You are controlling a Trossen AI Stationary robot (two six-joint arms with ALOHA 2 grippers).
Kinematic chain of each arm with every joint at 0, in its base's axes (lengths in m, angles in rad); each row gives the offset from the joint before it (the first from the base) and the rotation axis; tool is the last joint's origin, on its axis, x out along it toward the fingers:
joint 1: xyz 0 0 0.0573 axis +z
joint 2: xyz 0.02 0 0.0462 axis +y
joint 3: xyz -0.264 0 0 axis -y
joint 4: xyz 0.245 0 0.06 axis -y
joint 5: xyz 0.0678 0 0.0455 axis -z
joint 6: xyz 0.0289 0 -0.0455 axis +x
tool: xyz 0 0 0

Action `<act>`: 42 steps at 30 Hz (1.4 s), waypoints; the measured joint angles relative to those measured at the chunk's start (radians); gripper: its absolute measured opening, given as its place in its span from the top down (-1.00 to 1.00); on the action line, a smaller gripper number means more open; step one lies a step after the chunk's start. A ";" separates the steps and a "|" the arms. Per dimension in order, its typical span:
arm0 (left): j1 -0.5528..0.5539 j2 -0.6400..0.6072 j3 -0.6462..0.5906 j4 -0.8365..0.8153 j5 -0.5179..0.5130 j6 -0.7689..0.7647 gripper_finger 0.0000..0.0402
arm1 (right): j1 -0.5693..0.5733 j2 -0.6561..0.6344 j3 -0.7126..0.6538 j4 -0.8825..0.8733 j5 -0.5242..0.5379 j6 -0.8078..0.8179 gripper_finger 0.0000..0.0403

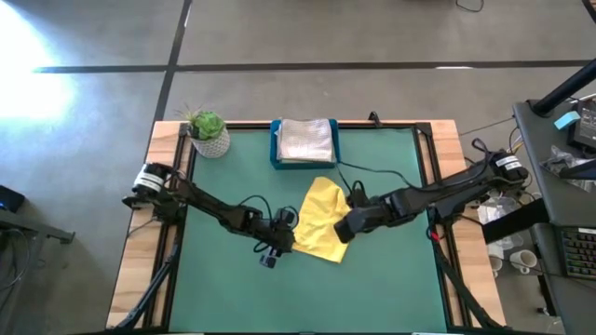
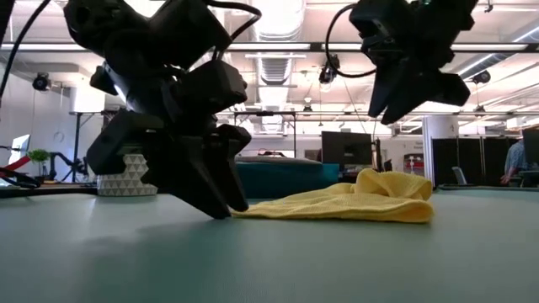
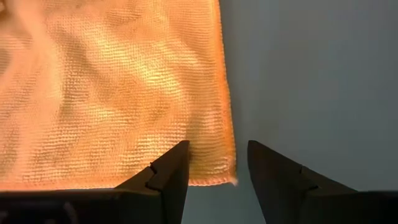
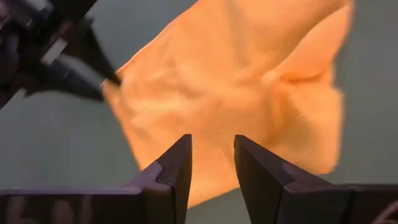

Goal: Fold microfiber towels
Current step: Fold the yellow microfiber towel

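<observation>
I see a plain yellow towel (image 1: 323, 221) on the green desk (image 1: 391, 279) with its pale wood border. The tray (image 1: 276, 149) is blue, the folded cloth (image 1: 306, 140) in it light grey, and the plant (image 1: 206, 124) green.

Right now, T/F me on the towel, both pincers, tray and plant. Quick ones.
1. The yellow towel lies on the green mat between the two pincers. True.
2. The left pincer is clamped shut on the towel. False: its fingers stand apart at the towel's corner edge.
3. The right pincer hangs above the towel, fingers apart. True.
4. The blue tray is empty. False: a folded light cloth sits in it.
5. The potted plant stands at the mat's near right corner. False: far left corner.
</observation>
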State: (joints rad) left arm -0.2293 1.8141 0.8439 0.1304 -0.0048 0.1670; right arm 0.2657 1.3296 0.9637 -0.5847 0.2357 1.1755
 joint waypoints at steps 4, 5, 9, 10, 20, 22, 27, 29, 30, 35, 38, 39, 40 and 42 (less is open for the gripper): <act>-0.003 0.002 0.000 -0.001 -0.045 -0.007 0.28 | 0.049 0.008 -0.036 0.101 -0.055 -0.010 0.45; -0.004 0.001 0.000 -0.001 -0.057 -0.007 0.31 | 0.066 0.011 -0.042 0.119 -0.063 -0.014 0.45; -0.002 -0.006 -0.001 0.000 -0.123 -0.008 0.51 | 0.141 0.025 -0.052 0.167 -0.063 -0.015 0.45; 0.001 -0.006 -0.001 0.000 -0.137 -0.011 0.59 | 0.161 0.028 -0.053 0.168 -0.062 -0.012 0.45; 0.002 -0.058 0.014 -0.082 -0.163 -0.147 0.99 | 0.267 0.061 -0.053 0.219 -0.050 0.015 0.45; 0.002 -0.097 0.047 -0.122 -0.162 -0.158 0.99 | 0.267 0.072 -0.053 0.245 -0.038 -0.035 0.45; 0.006 -0.165 0.152 -0.299 -0.157 -0.158 0.99 | 0.253 0.094 -0.053 0.355 0.011 -0.183 0.38; 0.011 -0.175 0.202 -0.390 -0.155 -0.157 1.00 | 0.245 0.096 -0.053 0.388 0.038 -0.227 0.32; 0.014 -0.176 0.226 -0.433 -0.157 -0.157 1.00 | 0.240 0.096 -0.053 0.411 0.059 -0.248 0.28; 0.029 -0.164 0.313 -0.570 -0.159 -0.153 1.00 | 0.203 0.097 -0.031 0.469 0.160 -0.352 0.08; 0.037 -0.164 0.392 -0.672 -0.159 -0.161 1.00 | 0.180 0.112 0.004 0.472 0.170 -0.423 0.00; 0.040 -0.164 0.425 -0.697 -0.164 -0.162 1.00 | 0.176 0.122 0.014 0.470 0.169 -0.450 -0.01; 0.041 -0.165 0.451 -0.714 -0.180 -0.162 1.00 | 0.173 0.133 0.029 0.467 0.169 -0.478 -0.01; 0.049 -0.166 0.494 -0.718 -0.203 -0.152 1.00 | 0.167 0.151 0.060 0.467 0.169 -0.533 -0.02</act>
State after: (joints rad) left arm -0.1802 1.6485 1.3379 -0.5875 -0.2079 0.0149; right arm 0.4330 1.4801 1.0234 -0.1182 0.4043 0.6428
